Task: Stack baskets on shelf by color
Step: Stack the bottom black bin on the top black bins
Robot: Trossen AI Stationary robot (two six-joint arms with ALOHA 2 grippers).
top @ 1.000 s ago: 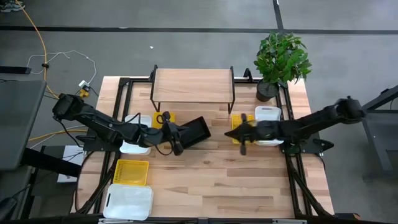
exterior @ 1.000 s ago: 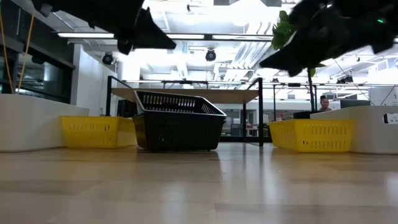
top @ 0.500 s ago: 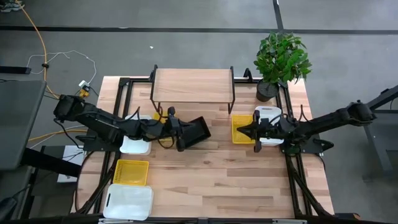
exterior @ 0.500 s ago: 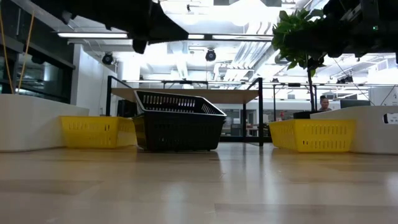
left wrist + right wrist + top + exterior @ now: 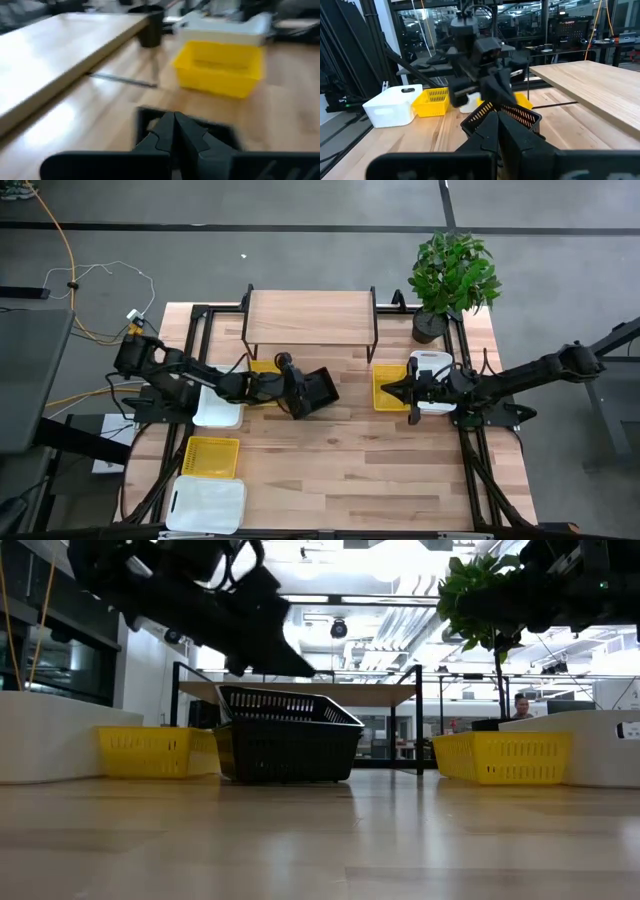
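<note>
Wooden surface carries the black basket just before the shelf, skewed and tilted; left tool, fingers together, hovers at its left rim, far nearer than the closed right tool, which idles over a yellow basket.

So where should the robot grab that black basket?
Probably by the rim of the black basket, coming from above on the left pincer side. It sits open side up, slightly tilted, so its thin top edge is exposed, and the mesh walls look too wide to span.
</note>
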